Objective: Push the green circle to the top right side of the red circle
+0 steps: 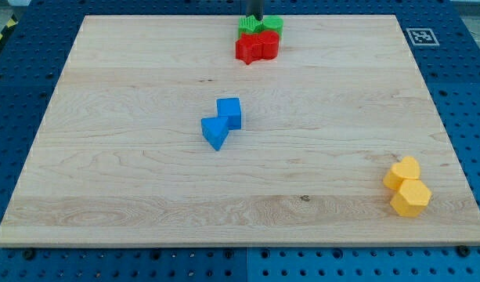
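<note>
Two green blocks and two red blocks huddle at the view's top centre. The green circle [273,24] sits at the cluster's top right, touching the red circle [268,45] below it. A green block [247,27] of unclear shape is at the top left, above a red block [245,50]. My tip [254,19] stands at the board's top edge, just above the gap between the two green blocks, to the left of the green circle.
Two blue blocks [222,122] touch near the board's middle. Two yellow blocks [407,186] touch near the bottom right edge. A fiducial tag [420,36] sits beside the board's top right corner. The wooden board [130,180] lies on a blue pegboard.
</note>
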`<state>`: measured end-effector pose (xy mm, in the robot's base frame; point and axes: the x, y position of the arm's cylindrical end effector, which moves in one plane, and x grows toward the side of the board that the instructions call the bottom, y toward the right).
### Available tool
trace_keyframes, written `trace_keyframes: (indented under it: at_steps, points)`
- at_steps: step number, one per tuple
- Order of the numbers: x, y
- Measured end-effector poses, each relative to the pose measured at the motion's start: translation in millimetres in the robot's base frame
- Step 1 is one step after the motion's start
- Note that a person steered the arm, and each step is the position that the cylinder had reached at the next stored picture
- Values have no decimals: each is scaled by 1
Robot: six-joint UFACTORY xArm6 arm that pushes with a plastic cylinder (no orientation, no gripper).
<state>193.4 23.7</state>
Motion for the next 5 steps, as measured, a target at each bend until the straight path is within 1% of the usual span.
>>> trace_keyframes:
  at_steps: [2,3,4,5]
  points:
    - [5,0]
    - [12,0]
    - [31,0]
    - [36,1]
